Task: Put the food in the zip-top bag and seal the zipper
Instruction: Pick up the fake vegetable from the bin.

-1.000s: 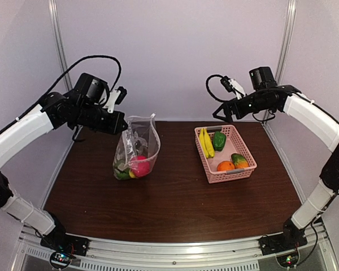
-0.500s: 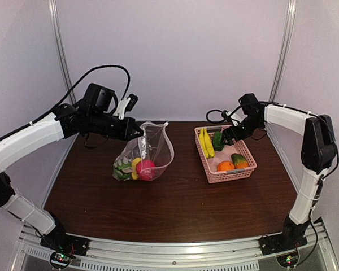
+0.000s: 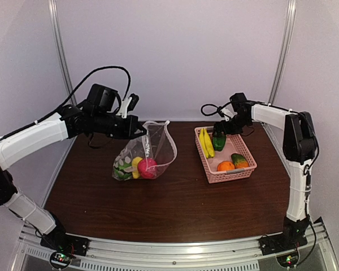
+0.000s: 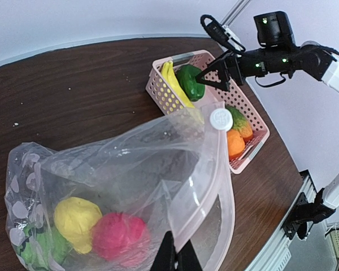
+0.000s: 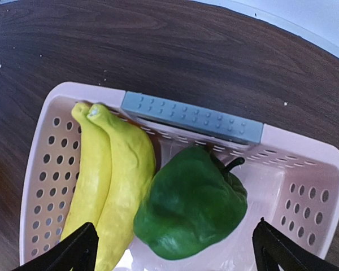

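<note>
The left gripper (image 4: 175, 255) has its jaws pressed together, pinching the rim of the clear crinkly plastic zip-top bag (image 4: 130, 169). The bag hangs open beneath them, its bottom on the dark wooden surface (image 3: 175, 209). Low in the bag, below the jaws, lie a red-pink toy fruit (image 4: 120, 236), a yellow piece (image 4: 77, 215) and a green piece (image 4: 42, 245). Beyond the jaws, the zipper's white slider tab (image 4: 221, 119) sits on the mouth edge. Farther off, the right gripper (image 5: 175, 247) holds its jaws spread wide over the green toy pepper (image 5: 192, 209) in the pink perforated plastic basket (image 5: 39, 186). The yellow banana bunch (image 5: 110, 180) lies under one jaw tip, touching the pepper.
</note>
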Robot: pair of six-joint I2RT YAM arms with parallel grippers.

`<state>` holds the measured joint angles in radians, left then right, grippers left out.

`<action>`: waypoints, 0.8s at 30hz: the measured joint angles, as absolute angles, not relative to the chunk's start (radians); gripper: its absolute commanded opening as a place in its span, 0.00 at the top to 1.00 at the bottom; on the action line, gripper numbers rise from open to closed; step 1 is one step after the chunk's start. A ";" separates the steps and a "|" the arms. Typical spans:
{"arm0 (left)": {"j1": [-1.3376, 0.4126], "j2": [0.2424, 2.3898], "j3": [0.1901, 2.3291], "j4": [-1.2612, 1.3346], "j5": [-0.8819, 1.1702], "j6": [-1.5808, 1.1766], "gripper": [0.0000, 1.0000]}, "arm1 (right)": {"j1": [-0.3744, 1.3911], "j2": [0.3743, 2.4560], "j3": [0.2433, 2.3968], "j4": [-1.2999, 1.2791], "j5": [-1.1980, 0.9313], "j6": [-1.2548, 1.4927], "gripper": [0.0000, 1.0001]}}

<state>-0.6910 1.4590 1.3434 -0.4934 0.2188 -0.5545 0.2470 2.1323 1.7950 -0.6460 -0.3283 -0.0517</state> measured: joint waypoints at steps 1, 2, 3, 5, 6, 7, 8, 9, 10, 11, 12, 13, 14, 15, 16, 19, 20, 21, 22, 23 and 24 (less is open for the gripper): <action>-0.691 1.459 1.343 -0.494 0.219 -0.557 1.00 | 0.247 2.155 1.811 -0.641 -0.331 -0.039 0.04; -0.691 1.459 1.344 -0.494 0.218 -0.560 1.00 | 0.247 2.177 1.825 -0.639 -0.332 -0.025 0.04; -0.691 1.459 1.344 -0.495 0.216 -0.560 1.00 | 0.247 2.195 1.838 -0.639 -0.332 -0.012 0.04; -0.691 1.459 1.345 -0.496 0.212 -0.561 1.00 | 0.247 2.223 1.858 -0.638 -0.331 0.009 0.03; -0.691 1.459 1.345 -0.496 0.208 -0.560 1.00 | 0.247 2.233 1.864 -0.637 -0.331 0.021 0.04; -0.691 1.459 1.345 -0.496 0.205 -0.561 1.00 | 0.247 2.239 1.866 -0.636 -0.327 0.032 0.03; -0.691 1.459 1.345 -0.496 0.204 -0.561 1.00 | 0.247 2.243 1.868 -0.636 -0.324 0.039 0.04; -0.691 1.459 1.345 -0.496 0.202 -0.561 1.00 | 0.247 2.245 1.868 -0.635 -0.321 0.048 0.04; -0.691 1.459 1.345 -0.496 0.202 -0.562 1.00 | 0.247 2.248 1.869 -0.635 -0.316 0.055 0.05; -0.691 1.459 1.345 -0.496 0.202 -0.564 1.00 | 0.247 2.253 1.874 -0.635 -0.313 0.061 0.06; -0.691 1.459 1.345 -0.496 0.203 -0.566 1.00 | 0.247 2.260 1.879 -0.631 -0.310 0.066 0.08; -0.691 1.459 1.346 -0.497 0.204 -0.568 1.00 | 0.247 2.267 1.882 -0.629 -0.307 0.072 0.09; -0.691 1.460 1.348 -0.498 0.204 -0.570 1.00 | 0.248 2.275 1.887 -0.629 -0.305 0.078 0.11; -0.691 1.460 1.349 -0.498 0.205 -0.572 1.00 | 0.249 2.285 1.892 -0.629 -0.300 0.083 0.13; -0.691 1.460 1.349 -0.498 0.205 -0.574 1.00 | 0.249 2.291 1.893 -0.628 -0.295 0.084 0.15; -0.691 1.460 1.349 -0.498 0.205 -0.580 1.00 | 0.249 2.299 1.893 -0.630 -0.282 0.098 0.26; -0.691 1.460 1.349 -0.498 0.205 -0.583 1.00 | 0.249 2.298 1.892 -0.628 -0.279 0.104 0.28; -0.691 1.460 1.349 -0.498 0.205 -0.586 1.00 | 0.249 2.294 1.886 -0.622 -0.278 0.113 0.29; -0.691 1.460 1.349 -0.498 0.205 -0.587 1.00 | 0.249 2.286 1.876 -0.614 -0.278 0.115 0.30; -0.692 1.460 1.349 -0.498 0.206 -0.589 1.00 | 0.249 2.272 1.854 -0.604 -0.276 0.121 0.31; -0.693 1.460 1.349 -0.498 0.206 -0.590 1.00 | 0.249 2.252 1.829 -0.601 -0.275 0.126 0.31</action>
